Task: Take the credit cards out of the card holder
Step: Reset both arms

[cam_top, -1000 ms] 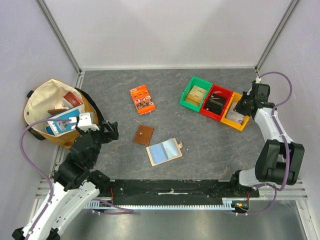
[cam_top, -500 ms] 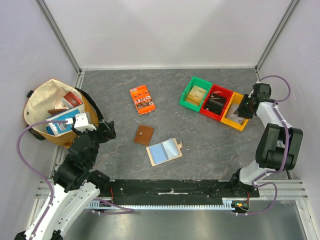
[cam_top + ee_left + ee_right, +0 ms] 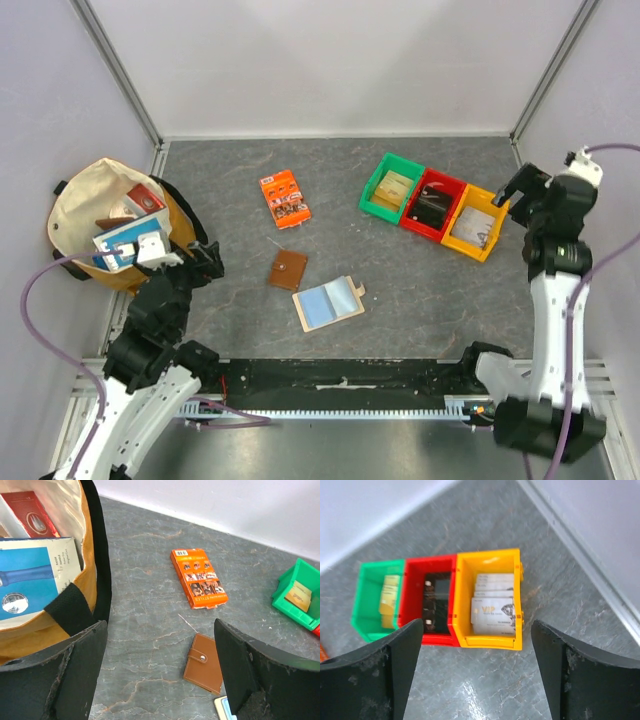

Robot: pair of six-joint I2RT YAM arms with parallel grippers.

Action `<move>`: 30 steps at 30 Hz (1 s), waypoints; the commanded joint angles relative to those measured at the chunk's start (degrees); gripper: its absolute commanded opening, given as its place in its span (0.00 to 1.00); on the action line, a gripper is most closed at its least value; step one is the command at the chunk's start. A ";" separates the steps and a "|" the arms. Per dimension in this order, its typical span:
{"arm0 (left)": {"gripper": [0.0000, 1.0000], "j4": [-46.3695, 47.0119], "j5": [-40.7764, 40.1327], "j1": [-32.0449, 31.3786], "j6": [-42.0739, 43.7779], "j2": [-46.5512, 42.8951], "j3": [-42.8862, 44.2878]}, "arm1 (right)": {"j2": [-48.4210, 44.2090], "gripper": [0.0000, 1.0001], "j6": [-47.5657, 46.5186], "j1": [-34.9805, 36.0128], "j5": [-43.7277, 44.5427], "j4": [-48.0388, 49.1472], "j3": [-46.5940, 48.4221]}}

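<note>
The beige card holder (image 3: 328, 302) lies open on the table with its pale blue lining up; only its corner (image 3: 224, 709) shows in the left wrist view. Credit cards lie in the bins: silver VIP cards (image 3: 492, 611) in the yellow bin (image 3: 465, 605), black ones (image 3: 436, 602) in the red bin (image 3: 412, 592), a gold one (image 3: 389, 596) in the green bin (image 3: 365, 600). My right gripper (image 3: 475, 680) hangs open and empty above the table just to the right of the yellow bin. My left gripper (image 3: 160, 680) stands open and empty to the left of the holder, near the bag.
A brown snap wallet (image 3: 287, 269) lies just left of the card holder. An orange box (image 3: 285, 199) sits farther back. A tan bag (image 3: 75, 205) with books fills the left edge, close to my left arm. The bins (image 3: 432, 204) stand in a row at the back right.
My right gripper has opened and pulled up and back to the right, away from the yellow bin. The left arm has drawn back a little toward its base.
</note>
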 commanded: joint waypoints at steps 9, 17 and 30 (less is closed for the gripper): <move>0.93 1.20 -0.72 0.27 0.48 -14.34 1.11 | -35.60 0.98 -3.33 18.96 25.13 3.12 -7.97; 0.94 1.89 -0.55 0.35 -0.05 -21.30 -1.35 | -53.38 0.98 -7.29 23.99 31.82 8.04 -20.55; 0.94 1.90 -0.72 0.35 0.57 -21.22 -2.41 | -59.29 0.98 -6.42 24.78 32.17 10.86 -26.62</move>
